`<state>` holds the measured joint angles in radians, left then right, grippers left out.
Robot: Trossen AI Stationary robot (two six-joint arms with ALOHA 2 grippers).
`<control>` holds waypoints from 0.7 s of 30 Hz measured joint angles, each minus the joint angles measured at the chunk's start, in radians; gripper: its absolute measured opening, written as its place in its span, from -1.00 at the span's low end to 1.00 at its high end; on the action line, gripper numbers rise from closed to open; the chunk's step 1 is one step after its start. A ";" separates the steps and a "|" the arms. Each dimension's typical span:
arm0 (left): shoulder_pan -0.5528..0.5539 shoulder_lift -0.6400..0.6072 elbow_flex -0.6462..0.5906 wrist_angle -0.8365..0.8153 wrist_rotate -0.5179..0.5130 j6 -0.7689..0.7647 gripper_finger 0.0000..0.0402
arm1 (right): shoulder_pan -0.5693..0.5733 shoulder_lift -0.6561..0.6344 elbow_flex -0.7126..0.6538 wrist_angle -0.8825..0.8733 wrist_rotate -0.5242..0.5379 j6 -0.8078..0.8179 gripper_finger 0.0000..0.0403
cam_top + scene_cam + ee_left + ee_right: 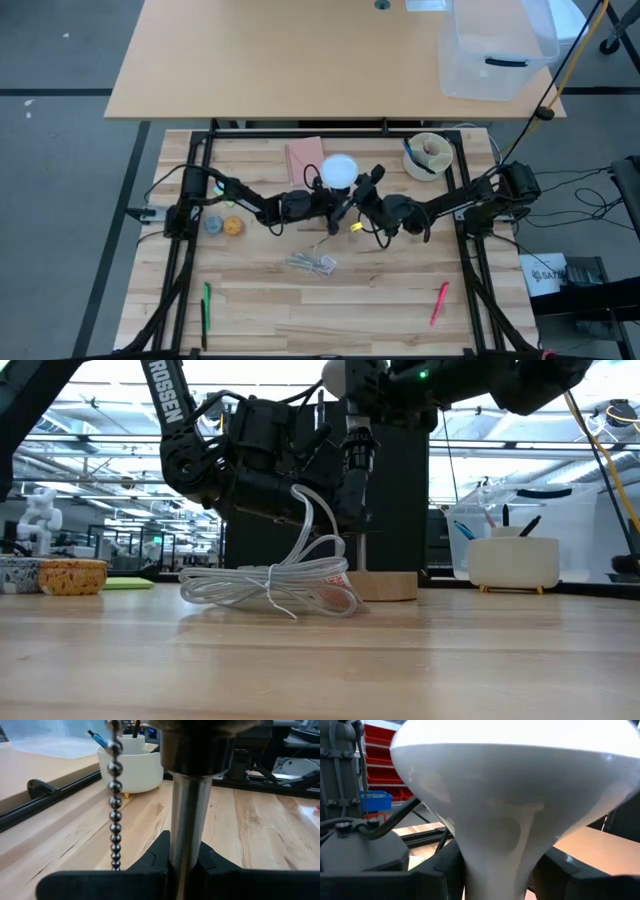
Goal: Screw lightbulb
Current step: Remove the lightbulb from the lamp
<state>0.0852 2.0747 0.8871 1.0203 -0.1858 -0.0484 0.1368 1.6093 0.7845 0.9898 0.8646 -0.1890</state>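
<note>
A small lamp stands mid-table on a round wooden base [386,586], with an upright metal stem [186,820] and a bead pull chain [115,810]. The white lightbulb [340,170] sits dome up on top of the lamp; it also shows in the right wrist view [510,780]. My left gripper [332,202] is shut on the stem below the socket. My right gripper [362,187] is part open around the bulb. The bulb's screw base is hidden. My left gripper pinches the lamp's metal stem [185,855] between its two fingers, just below the socket. The fingers come level from the table's left and lie across the upright stem. The lamp stands on its base on the table. My right gripper is around the bulb's tapering neck [495,860] below the wide dome, one finger on each side. The fingers come about level from the table's right. The bulb stands upright, dome up, on top of the lamp.
A coiled white cord [312,263] lies just in front of the lamp. A white pen holder [428,155] stands at the back right and a pink pad [305,155] at the back. Two small bowls [222,226] sit left; a green pen [206,305] and a red pen [439,303] lie near the front.
</note>
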 joint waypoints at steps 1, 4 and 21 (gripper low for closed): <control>0.000 0.000 0.000 -0.003 0.010 0.003 -0.88 | 0.000 0.000 0.000 -0.004 0.000 -0.001 -0.18; 0.000 0.000 0.000 -0.008 0.041 0.008 -0.88 | 0.000 -0.001 0.000 -0.015 0.001 -0.003 -0.13; 0.010 0.000 0.004 -0.023 0.237 0.067 -0.88 | -0.005 -0.173 -0.102 -0.161 -0.197 0.028 -0.16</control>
<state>0.0950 2.0743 0.8909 0.9977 0.0511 0.0183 0.1317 1.4362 0.6823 0.8289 0.6678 -0.1615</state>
